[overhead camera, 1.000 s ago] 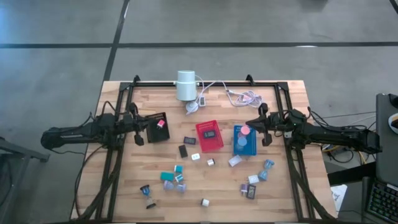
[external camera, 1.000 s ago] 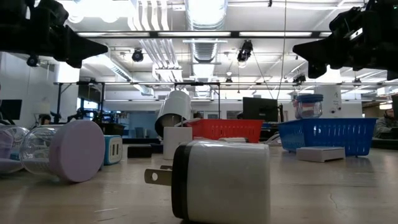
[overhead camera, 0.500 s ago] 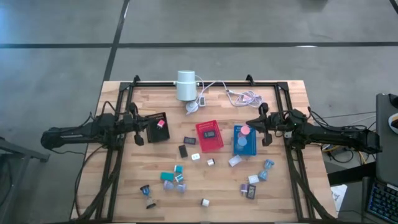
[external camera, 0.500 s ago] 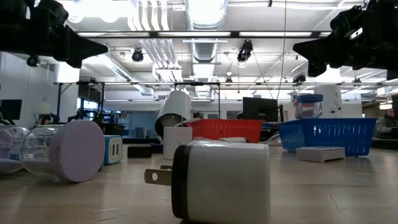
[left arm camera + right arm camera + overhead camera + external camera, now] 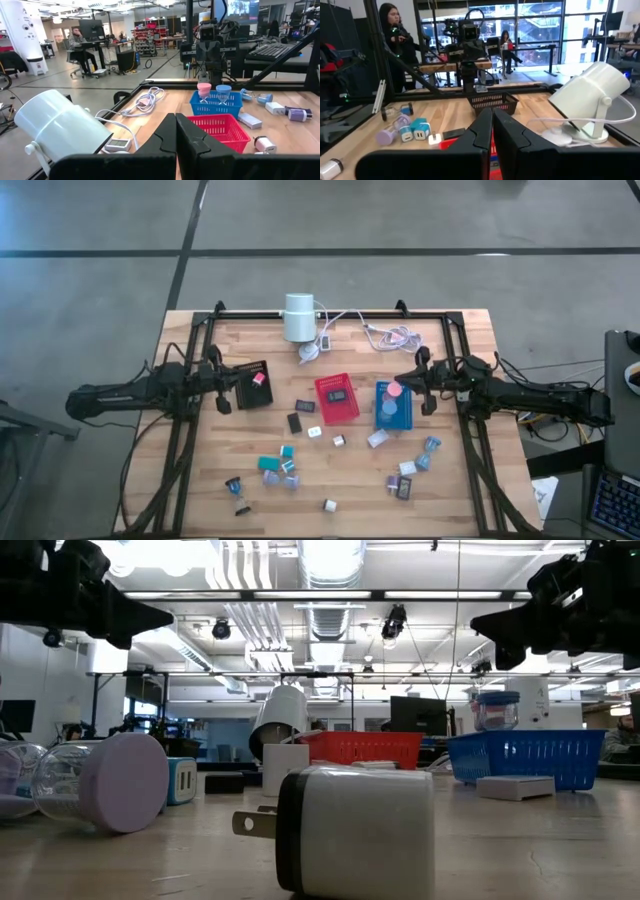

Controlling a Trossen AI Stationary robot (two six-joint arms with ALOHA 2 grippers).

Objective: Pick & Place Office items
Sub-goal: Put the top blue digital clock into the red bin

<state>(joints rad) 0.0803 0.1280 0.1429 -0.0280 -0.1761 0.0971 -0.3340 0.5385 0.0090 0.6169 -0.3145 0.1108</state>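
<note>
Small office items lie scattered on the near half of the wooden table: teal blocks (image 5: 270, 463), a black piece (image 5: 295, 422), and a white charger (image 5: 350, 830) resting on its side beside a lilac-capped clear jar (image 5: 100, 783). A black tray (image 5: 250, 383) holds a pink piece (image 5: 258, 378). A red tray (image 5: 337, 398) holds a dark piece. A blue tray (image 5: 393, 410) holds round-lidded jars (image 5: 204, 90). My left gripper (image 5: 226, 390) hovers shut, level, beside the black tray. My right gripper (image 5: 420, 388) hovers shut, level, beside the blue tray. Neither holds anything.
A white cylinder (image 5: 298, 317) with cables (image 5: 390, 335) stands at the table's far edge. Black frame rails (image 5: 190, 430) run along the left, right and far sides. More small pieces lie near the front right (image 5: 405, 480). People show in the room beyond the table.
</note>
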